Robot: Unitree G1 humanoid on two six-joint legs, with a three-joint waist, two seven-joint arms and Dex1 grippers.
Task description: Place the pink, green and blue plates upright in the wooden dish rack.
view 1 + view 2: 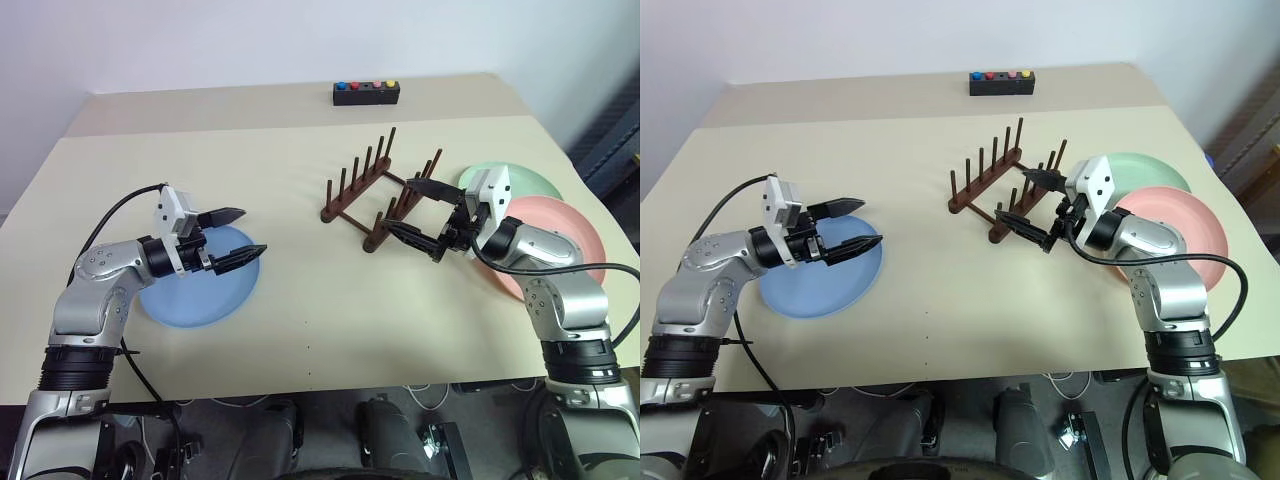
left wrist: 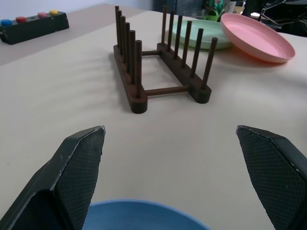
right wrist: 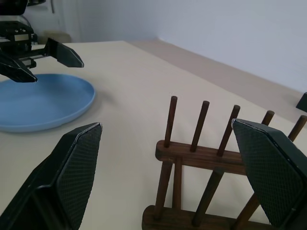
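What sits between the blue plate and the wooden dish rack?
Nothing: bare table separates the blue plate from the wooden dish rack, clearest in the left eye view.

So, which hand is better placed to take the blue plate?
Probably the left hand: it hovers open right over the blue plate. The right hand is open too, but beside the wooden dish rack, far from it.

table: beige, matte | wall: plain white, behind table | floor: dark, cables below front edge
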